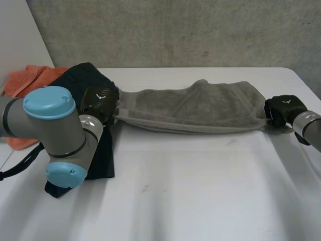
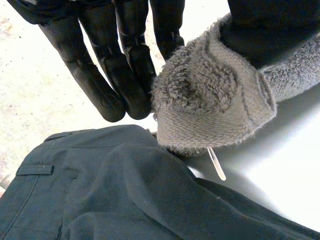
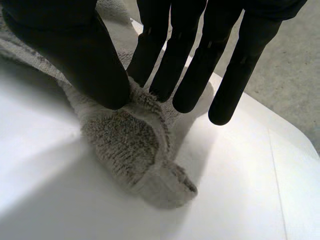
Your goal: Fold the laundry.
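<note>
Grey terry towel (image 1: 200, 108): stretched into a long band across the centre of the frame, over the white counter (image 1: 200, 201), with a flat woven hem at each corner.

Left hand (image 1: 100, 103), centre left: straight fingers (image 2: 115, 75) clamp the towel's left corner against the thumb.

Right hand (image 1: 283, 110), right edge: thumb and fingers (image 3: 150, 65) clamp the right corner.

A thin white strip (image 2: 216, 164) projects from the left hem. Each hand's back bears a pale chevron mark (image 1: 104, 95).

A dark garment (image 1: 83, 75) and an orange cloth (image 1: 30, 80) lie at the left.

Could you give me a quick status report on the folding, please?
Both pinching the grey towel: left hand one end, right hand the other. Stretched between them. Beneath left hand, dark trousers.
</note>
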{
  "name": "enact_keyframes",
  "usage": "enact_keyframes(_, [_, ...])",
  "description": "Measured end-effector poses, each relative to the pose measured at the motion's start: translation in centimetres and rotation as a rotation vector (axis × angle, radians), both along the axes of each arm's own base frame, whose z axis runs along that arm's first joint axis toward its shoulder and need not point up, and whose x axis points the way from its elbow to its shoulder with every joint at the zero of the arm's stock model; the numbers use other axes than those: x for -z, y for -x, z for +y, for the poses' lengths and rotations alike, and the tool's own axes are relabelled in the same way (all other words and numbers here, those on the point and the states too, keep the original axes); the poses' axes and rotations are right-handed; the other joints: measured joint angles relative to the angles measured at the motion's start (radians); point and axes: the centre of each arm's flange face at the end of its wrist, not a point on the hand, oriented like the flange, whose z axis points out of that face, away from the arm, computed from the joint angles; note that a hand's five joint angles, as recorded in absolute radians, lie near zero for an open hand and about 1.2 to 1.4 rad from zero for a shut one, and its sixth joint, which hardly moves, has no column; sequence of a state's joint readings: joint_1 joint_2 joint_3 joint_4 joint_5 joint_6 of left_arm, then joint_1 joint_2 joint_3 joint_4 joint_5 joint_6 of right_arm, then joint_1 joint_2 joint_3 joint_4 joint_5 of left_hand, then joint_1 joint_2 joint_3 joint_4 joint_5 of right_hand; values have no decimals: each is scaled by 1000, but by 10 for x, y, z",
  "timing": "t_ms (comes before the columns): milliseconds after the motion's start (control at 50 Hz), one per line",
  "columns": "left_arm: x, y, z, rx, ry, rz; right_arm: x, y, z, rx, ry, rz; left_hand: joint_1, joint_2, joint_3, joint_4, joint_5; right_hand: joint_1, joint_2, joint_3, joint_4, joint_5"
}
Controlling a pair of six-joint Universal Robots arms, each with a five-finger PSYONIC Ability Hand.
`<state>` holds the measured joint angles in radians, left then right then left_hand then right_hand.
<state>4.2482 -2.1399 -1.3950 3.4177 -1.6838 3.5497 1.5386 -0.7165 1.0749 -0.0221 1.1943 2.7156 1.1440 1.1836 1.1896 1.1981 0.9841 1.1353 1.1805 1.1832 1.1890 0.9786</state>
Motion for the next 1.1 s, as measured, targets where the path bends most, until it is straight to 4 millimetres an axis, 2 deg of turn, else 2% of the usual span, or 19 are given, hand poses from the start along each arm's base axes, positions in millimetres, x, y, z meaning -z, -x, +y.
enact_keyframes(120, [1, -4, 4, -9, -31, -16, -13, 5, 5, 3, -24, 6, 0, 0, 0, 0, 0, 0, 0, 5, 6, 0])
enact_keyframes(180, [1, -10, 15, -13, -83, -38, -26, 12, 16, 1, -77, 27, 0, 0, 0, 0, 0, 0, 0, 5, 6, 0])
enact_keyframes(200, [1, -12, 19, -13, -101, -46, -34, 17, 26, -4, -122, 51, 0, 0, 0, 0, 0, 0, 0, 5, 6, 0])
enact_keyframes(260, [2, -20, 39, -6, -195, -90, -49, 31, 49, -28, -232, 139, 0, 0, 0, 0, 0, 0, 0, 5, 6, 1])
enact_keyframes(320, [5, -26, 56, 5, -274, -129, -57, 41, 65, -52, -303, 213, 0, 0, 0, 0, 0, 0, 0, 5, 6, 4])
enact_keyframes(360, [10, -33, 79, 25, -381, -186, -66, 55, 84, -95, -400, 323, 0, 2, 0, 0, 0, 0, 0, 5, 6, 4])
enact_keyframes(420, [17, -39, 102, 52, -497, -254, -73, 66, 99, -132, -489, 420, 0, 6, 0, 0, 0, 0, 0, 5, 7, 4])
enact_keyframes(520, [25, -42, 115, 78, -602, -329, -75, 74, 102, -130, -513, 488, 0, 6, 0, 0, 0, 0, 0, 5, 7, 4])
enact_keyframes(580, [27, -38, 110, 78, -610, -344, -72, 72, 96, -115, -475, 500, 0, 6, 0, 0, 0, 0, 0, 5, 7, 4])
enact_keyframes(640, [25, -31, 96, 67, -575, -327, -66, 64, 88, -106, -417, 500, 0, 6, 0, 0, 0, 0, 0, 5, 7, 10])
enact_keyframes(740, [17, -15, 60, 27, -456, -252, -55, 48, 67, -84, -277, 469, 0, 8, 0, 0, 0, 0, 0, 5, 7, 23])
enact_keyframes(780, [13, -8, 40, 0, -390, -212, -51, 40, 54, -66, -192, 443, 0, 9, 0, 0, 0, 0, 0, 5, 7, 25])
enact_keyframes(880, [8, 2, 5, -70, -287, -161, -45, 26, 23, -20, 9, 371, 0, 9, 0, 0, 0, 0, 0, 5, 7, 25])
enact_keyframes(980, [9, 7, -15, -124, -237, -147, -42, 14, -4, 9, 175, 298, 0, 9, 0, 0, 0, 0, 0, 5, 7, 25])
enact_keyframes(1100, [14, 14, -29, -142, -199, -146, -34, -2, -25, 4, 278, 239, 0, 9, 0, 0, 0, 0, 0, 5, 9, 25])
